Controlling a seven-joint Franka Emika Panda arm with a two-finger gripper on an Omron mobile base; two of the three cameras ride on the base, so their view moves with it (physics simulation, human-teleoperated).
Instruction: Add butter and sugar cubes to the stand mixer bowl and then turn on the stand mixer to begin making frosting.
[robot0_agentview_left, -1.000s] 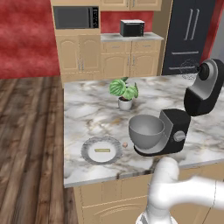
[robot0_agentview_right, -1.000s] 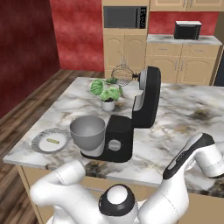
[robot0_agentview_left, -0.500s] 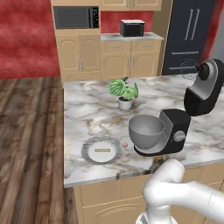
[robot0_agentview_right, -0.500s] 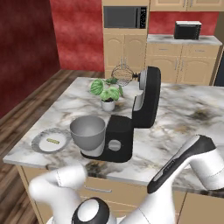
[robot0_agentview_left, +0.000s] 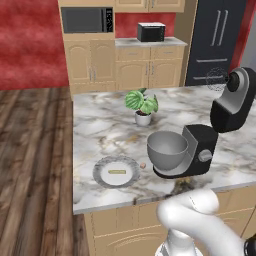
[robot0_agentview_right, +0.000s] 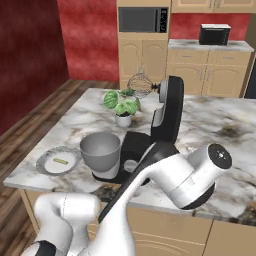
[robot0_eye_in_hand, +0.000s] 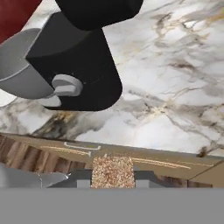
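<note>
1. Marble-patterned island counter (robot0_agentview_left: 100, 125) held everything; wood floor on its left, tan cabinets, microwave (robot0_agentview_left: 86, 19) and toaster (robot0_agentview_left: 151, 31) at the back wall.
2. Potted plant (robot0_agentview_left: 142, 105) with round green leaves stood behind the stand mixer bowl (robot0_agentview_left: 167, 148), apart from it.
3. Stand mixer (robot0_agentview_left: 202, 145) was glossy black with a rounded head tilted up and back, wire whisk (robot0_agentview_left: 216, 79) hanging off the head, and a small grey knob (robot0_agentview_left: 204, 156) on its side.
4. Bowl was deep, round, grey metal, seated on the mixer base, and looked empty in the left base view.
5. Plate (robot0_agentview_left: 102, 176) was flat and white with a grey scalloped rim, just left of the bowl; the butter (robot0_agentview_left: 117, 172), a thin pale-yellow stick, lay on it.
6. Sugar cube (robot0_agentview_left: 142, 164), tiny and tan, sat on the counter between plate and bowl.
7. White arm elbow (robot0_agentview_right: 200, 175) blocked part of the mixer base in the right base view.
8. Gripper (robot0_eye_in_hand: 113, 180) was low, by the counter edge near the mixer knob; the hand view showed a speckled tan block between the fingertips, contact unclear, so I cannot tell its opening.
</note>
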